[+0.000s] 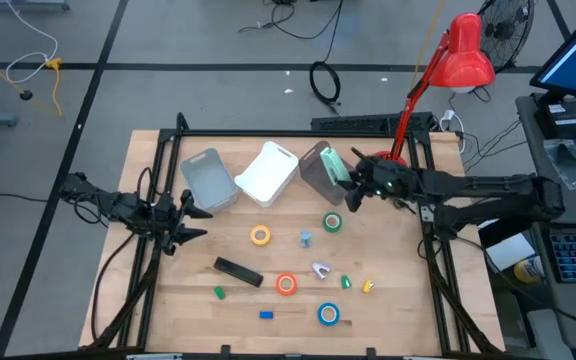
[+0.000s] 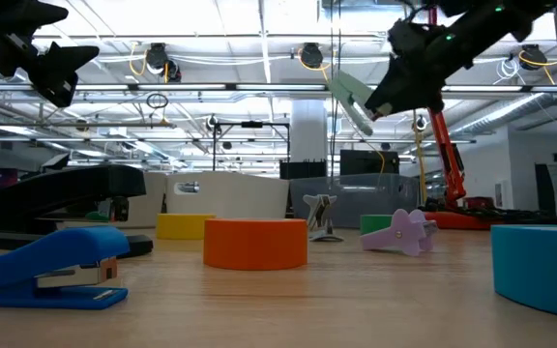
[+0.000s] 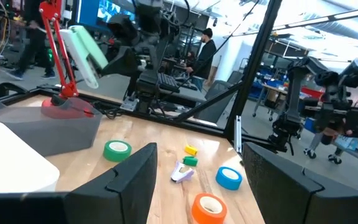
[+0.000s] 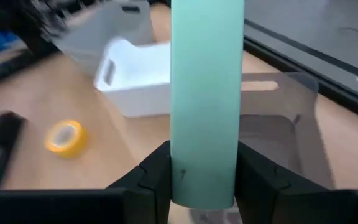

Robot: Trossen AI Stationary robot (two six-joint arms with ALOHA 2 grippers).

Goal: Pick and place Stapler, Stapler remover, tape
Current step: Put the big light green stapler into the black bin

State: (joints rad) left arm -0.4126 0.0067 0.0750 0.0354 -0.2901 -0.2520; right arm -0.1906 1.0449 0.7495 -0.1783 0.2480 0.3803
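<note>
My right gripper [image 1: 350,182] is shut on a pale green stapler [image 1: 333,165] and holds it in the air over the dark see-through bin [image 1: 315,170]. The low view shows this stapler [image 2: 349,99] tilted, high above the table. On the wood lie a black stapler [image 1: 238,271], a lilac stapler remover [image 1: 321,269], a grey-blue remover [image 1: 306,238], and the yellow [image 1: 260,236], green [image 1: 333,222], orange [image 1: 286,284] and blue [image 1: 328,315] tape rolls. My left gripper [image 1: 186,224] waits open near the table's left edge, touching nothing. My right gripper pinches the pale green stapler between its two fingers [image 4: 157,177], one on each long side, near one end [image 4: 205,186]. The stapler's length runs on along and past the fingers. It is lifted clear and tilted, its free end [image 2: 341,87] pointing toward the table's left.
A grey-blue bin [image 1: 208,180] and a white bin [image 1: 268,172] stand beside the dark one along the far side. Small coloured clips [image 1: 219,293] [image 1: 368,286] and a small blue stapler [image 2: 56,271] lie near the front. A red lamp [image 1: 463,55] stands behind the right arm.
</note>
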